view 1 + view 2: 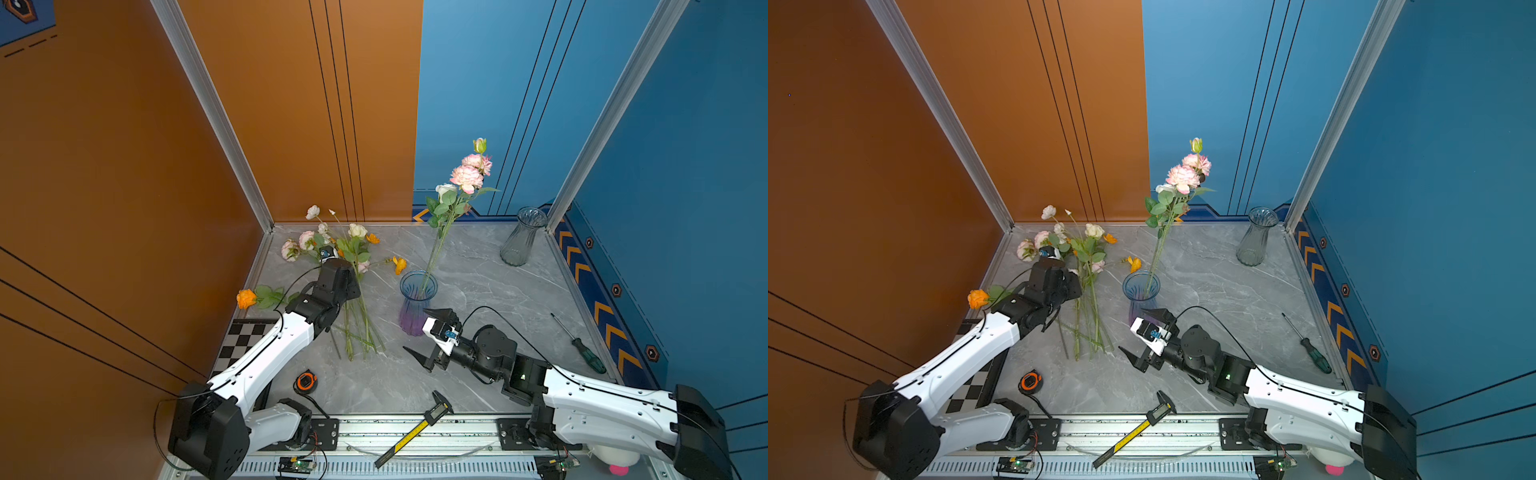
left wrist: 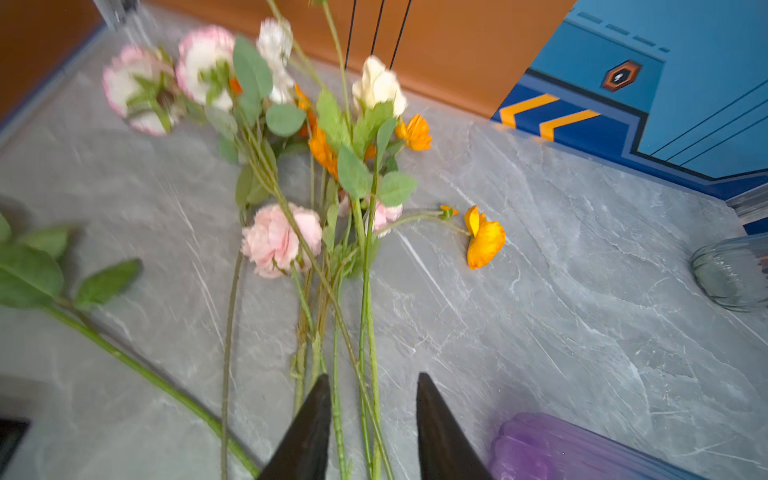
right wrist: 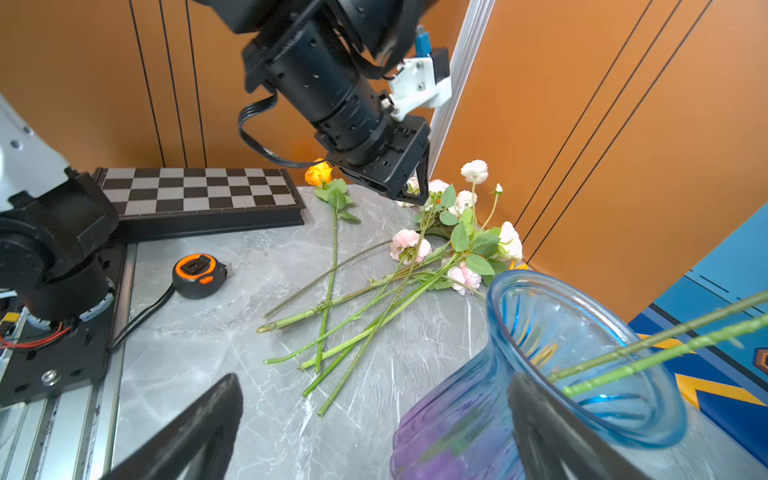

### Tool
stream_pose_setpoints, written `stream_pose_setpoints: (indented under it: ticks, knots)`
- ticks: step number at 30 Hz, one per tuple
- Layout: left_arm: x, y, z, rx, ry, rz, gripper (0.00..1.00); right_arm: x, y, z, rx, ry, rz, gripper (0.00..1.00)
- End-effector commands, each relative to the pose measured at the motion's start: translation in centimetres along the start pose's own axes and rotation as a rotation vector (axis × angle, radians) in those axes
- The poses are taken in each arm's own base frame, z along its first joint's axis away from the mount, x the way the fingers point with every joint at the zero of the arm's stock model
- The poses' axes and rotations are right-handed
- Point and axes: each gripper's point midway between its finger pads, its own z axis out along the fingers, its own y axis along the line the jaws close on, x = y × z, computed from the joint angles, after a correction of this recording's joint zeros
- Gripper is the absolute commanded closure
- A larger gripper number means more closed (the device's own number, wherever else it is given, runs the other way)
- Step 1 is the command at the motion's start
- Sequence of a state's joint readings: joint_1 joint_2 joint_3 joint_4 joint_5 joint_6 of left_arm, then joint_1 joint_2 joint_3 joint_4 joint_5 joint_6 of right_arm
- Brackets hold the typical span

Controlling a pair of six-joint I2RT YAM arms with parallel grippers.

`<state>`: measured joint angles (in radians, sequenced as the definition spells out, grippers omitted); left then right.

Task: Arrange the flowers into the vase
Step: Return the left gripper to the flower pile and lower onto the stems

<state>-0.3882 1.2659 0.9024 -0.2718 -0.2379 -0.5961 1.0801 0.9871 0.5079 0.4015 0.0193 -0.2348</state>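
Observation:
The flowers [image 1: 353, 249] [image 1: 1088, 245] lie in a loose bunch on the grey table, blooms toward the back wall. An orange rose [image 1: 246, 298] lies apart on the left. My left gripper [image 2: 370, 399] [image 3: 411, 199] hovers above the bunch's stems, open, with several stems on the table below the gap. The blue-and-purple vase [image 1: 417, 291] [image 1: 1140, 286] [image 3: 582, 332] stands mid-table and holds tall pink and white flowers [image 1: 465, 178]. My right gripper [image 1: 414, 329] [image 3: 374, 380] stands wide open beside the vase's upper part, holding nothing, with one finger close against the glass.
A clear glass vase [image 1: 521, 239] stands at the back right. A screwdriver [image 1: 579, 345] lies by the right wall. An orange tape measure [image 1: 306, 381] and a caliper [image 1: 415, 432] lie near the front rail. A chessboard [image 1: 245, 340] lies at the left under the arm.

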Motion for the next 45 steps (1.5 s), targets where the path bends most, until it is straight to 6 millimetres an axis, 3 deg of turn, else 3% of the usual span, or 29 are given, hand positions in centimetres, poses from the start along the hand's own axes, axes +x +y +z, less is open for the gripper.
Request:
stream_pose_setpoints:
  ticks: [1, 7, 14, 23, 33, 38, 42, 45]
  knots:
    - [4.1, -0.3, 2.2, 0.035, 0.211, -0.109, 0.74, -0.4, 1.3, 1.0, -0.075, 0.022, -0.027, 0.0]
    - [5.7, 1.0, 5.8, -0.042, 0.259, -0.186, 0.74, 1.3, 3.1, 3.2, -0.125, 0.123, -0.04, 0.0]
    - [6.5, 1.8, 8.3, -0.093, 0.242, -0.224, 0.75, 1.4, 3.1, 3.1, -0.125, 0.118, -0.046, 0.0]
    - [6.0, 2.2, 10.3, -0.11, 0.197, -0.262, 0.75, 1.3, 2.9, 2.9, -0.129, 0.11, -0.036, 0.0]
    - [6.4, 3.0, 11.6, -0.153, 0.192, -0.287, 0.76, 1.4, 2.6, 2.8, -0.126, 0.107, -0.03, 0.0]
    - [6.0, 2.9, 11.8, -0.152, 0.173, -0.294, 0.85, 1.4, 2.5, 2.7, -0.124, 0.107, -0.029, 0.0]
    - [5.7, 3.0, 11.2, -0.15, 0.161, -0.302, 0.99, 1.3, 2.5, 2.7, -0.124, 0.105, -0.03, 0.0]
    - [5.4, 3.3, 10.3, -0.153, 0.138, -0.307, 1.0, 1.3, 2.4, 2.6, -0.123, 0.104, -0.028, 0.0]
